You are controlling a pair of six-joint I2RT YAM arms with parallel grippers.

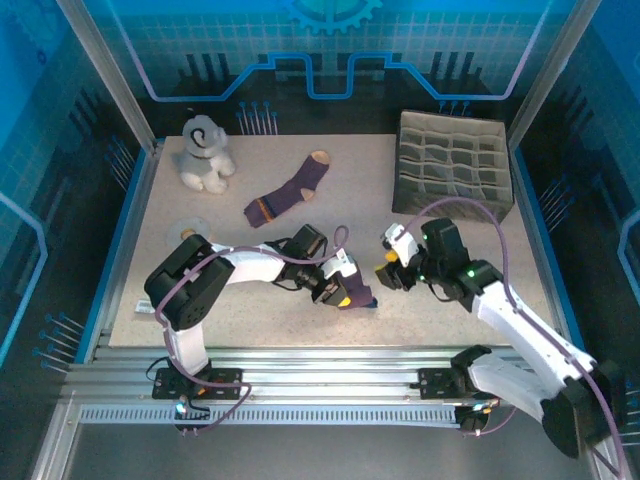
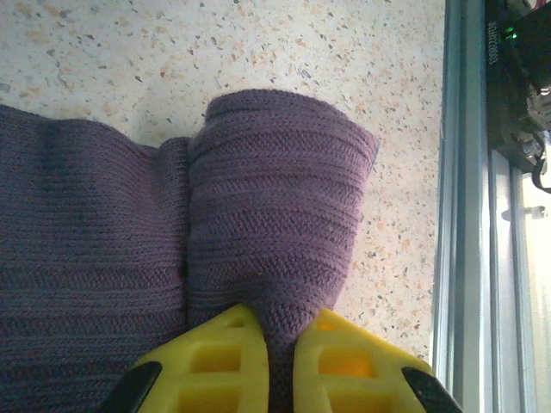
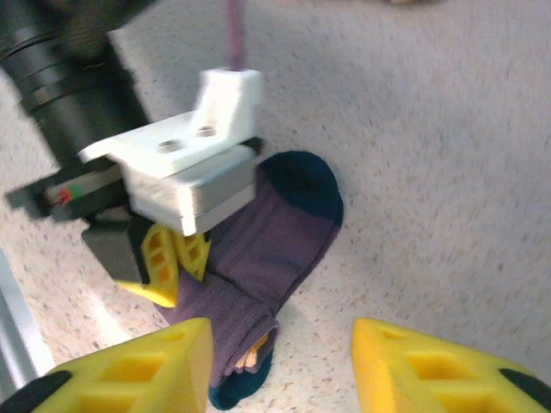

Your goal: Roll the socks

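Here, a purple fold nipped in yellow fingers

Nearer the arm bases than the grey organiser point(image 1: 452, 165) and off to its left, on the speckled, stone-look worktop point(image 1: 250, 315): the navy-toed sock point(image 1: 358, 295), ribbed purple knit, doubled over into a thick, rounded fold. Pinched at that fold by the left end effector point(image 2: 277, 335), blocky yellow fingers point(image 2: 211, 366) pressed together with only the knit between them. From the right wrist, rounded navy toe flat on the worktop and a sliver of orange band showing at the folded end. Right end effector point(image 3: 281, 337) spread wide, gripping nothing, poised well above the worktop, between sock and organiser. Directly left of the organiser and well apart from it: the tan-toed sock point(image 1: 290, 192), laid flat in a loose bend, orange-banded cuff toward the near side. Farther left of the organiser again: a grey plush toy point(image 1: 205, 155), fuzzy and lumpy. Organiser itself soft-sided, a grid of small square cells between wavy fabric dividers.
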